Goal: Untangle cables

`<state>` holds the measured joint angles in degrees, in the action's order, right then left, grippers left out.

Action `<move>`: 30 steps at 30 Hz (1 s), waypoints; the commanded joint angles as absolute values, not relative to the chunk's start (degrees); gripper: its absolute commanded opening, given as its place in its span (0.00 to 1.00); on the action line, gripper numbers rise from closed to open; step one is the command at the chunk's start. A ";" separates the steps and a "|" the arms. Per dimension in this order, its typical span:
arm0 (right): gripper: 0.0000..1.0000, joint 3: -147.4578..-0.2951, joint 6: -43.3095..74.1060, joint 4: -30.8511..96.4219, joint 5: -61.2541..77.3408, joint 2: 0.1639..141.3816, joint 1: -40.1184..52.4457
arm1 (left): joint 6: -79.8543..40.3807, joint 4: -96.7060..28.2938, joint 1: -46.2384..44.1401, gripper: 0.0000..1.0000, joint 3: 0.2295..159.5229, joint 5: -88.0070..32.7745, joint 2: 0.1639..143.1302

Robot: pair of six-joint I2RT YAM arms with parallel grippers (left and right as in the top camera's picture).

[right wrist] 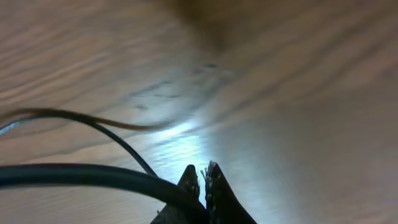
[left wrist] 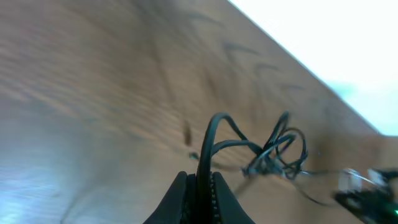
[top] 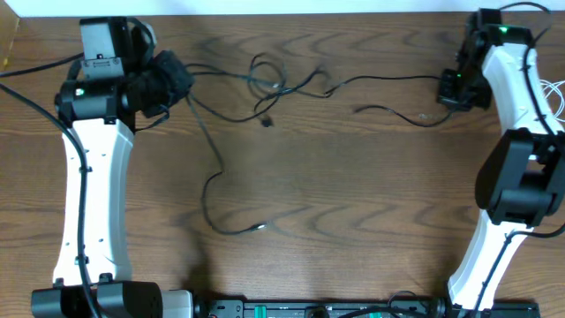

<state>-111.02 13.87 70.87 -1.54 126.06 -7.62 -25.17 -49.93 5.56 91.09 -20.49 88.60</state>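
A dark brown wood-grain worktop [top: 353,177] fills the overhead view. Along its far edge, at 12 o'clock, runs a thin white strip [top: 291,7], and a tan, blurred shape [top: 7,40] sits in the corner at 10 o'clock. Soft light falls from above, leaving a pale glare patch [right wrist: 180,140] on the wood in the right wrist view.
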 commanded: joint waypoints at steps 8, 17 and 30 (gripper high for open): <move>0.01 -110.61 10.15 72.71 1.96 126.45 -16.27 | -20.34 -51.48 7.99 0.08 91.31 -3.70 87.59; 0.01 -110.63 -8.60 72.69 21.58 126.43 -13.58 | -2.35 -47.31 6.15 0.08 91.31 -39.81 88.07; 0.99 -113.89 -20.69 73.06 28.05 118.13 -7.66 | -15.57 -27.94 6.00 0.08 91.31 -71.83 88.07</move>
<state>-111.11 -15.49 73.41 22.04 123.68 -9.06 -8.54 -31.18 6.11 91.09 -60.71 88.62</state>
